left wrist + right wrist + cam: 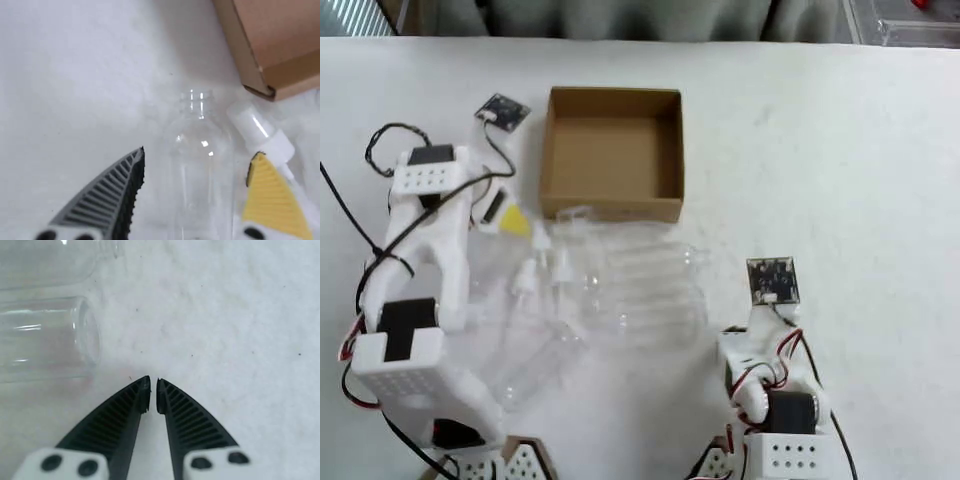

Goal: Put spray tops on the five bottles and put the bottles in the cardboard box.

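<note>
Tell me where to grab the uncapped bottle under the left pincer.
Probably best: take the bottle across its round body, just behind the shoulder, coming straight down from above. It lies on its side, neck toward the cardboard box, and the open left pincer straddles it. Mind the spray top beside the yellow finger.

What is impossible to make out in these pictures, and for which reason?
- High view: the clear bottles overlap and blend with the white table; their number is uncertain.
- Left wrist view: the picture edge cuts off the lower body of the bottle and most of the cardboard box.
</note>
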{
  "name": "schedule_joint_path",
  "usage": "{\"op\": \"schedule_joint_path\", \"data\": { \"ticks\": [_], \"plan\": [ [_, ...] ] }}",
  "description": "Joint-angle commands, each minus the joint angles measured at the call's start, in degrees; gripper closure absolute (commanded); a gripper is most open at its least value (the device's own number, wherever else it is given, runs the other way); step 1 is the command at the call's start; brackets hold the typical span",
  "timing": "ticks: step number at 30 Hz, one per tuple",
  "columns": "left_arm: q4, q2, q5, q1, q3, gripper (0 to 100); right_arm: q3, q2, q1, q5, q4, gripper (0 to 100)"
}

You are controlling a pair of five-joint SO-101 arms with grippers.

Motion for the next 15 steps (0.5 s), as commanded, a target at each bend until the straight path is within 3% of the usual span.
{"op": "schedule_joint_path", "data": {
  "ticks": [1, 11, 15],
  "plan": [
    [1.67, -0.13, 1.23, -0.04, -5.01, 68, 0.26, -0.40, 0.84, 0.62, -1.01, 98.2],
    [12.92, 13.23, 1.23, -0.92, -21.45, 68, 0.26, -0.40, 0.84, 0.62, -1.01, 98.2],
    [13.19, 15.16, 1.23, -1.54, -22.07, 68, 0.26, -0.40, 0.84, 0.62, -1.01, 98.2]
  ]
}}
